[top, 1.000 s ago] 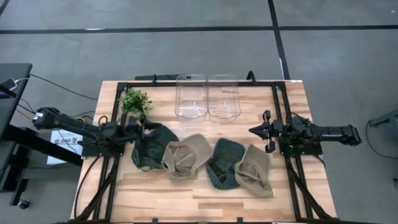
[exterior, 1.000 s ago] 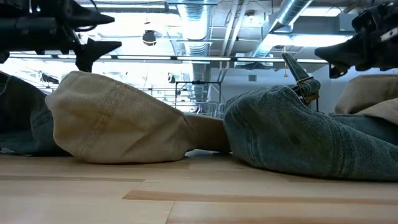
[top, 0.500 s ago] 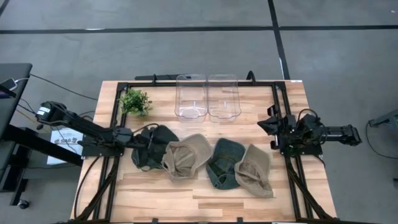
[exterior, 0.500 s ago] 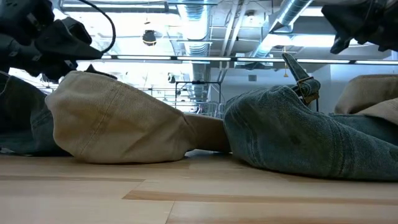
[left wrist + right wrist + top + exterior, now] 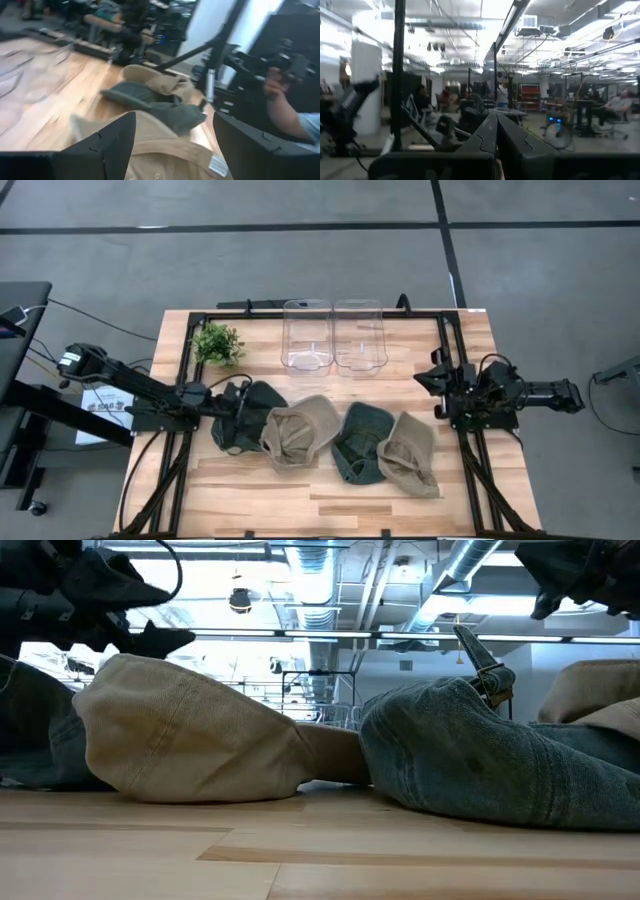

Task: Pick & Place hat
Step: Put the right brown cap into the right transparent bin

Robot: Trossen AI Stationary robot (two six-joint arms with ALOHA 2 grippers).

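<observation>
Four caps lie in a row on the wooden tabletop (image 5: 330,490). The left gripper (image 5: 243,402) sits low over the leftmost dark green cap (image 5: 240,420), its jaws spread wide with nothing between them. A second ago it was nearer the small potted plant (image 5: 217,342); since then it has reached further over that cap toward the tan cap (image 5: 298,430) overlapping it, and has barely shifted in the last half second. The other green cap (image 5: 358,442) and tan cap (image 5: 408,452) are unmoved. The right gripper (image 5: 428,380), jaws shut and empty, has risen almost in place over the tabletop's right part. Two clear bins (image 5: 333,335) stand at the far side.
</observation>
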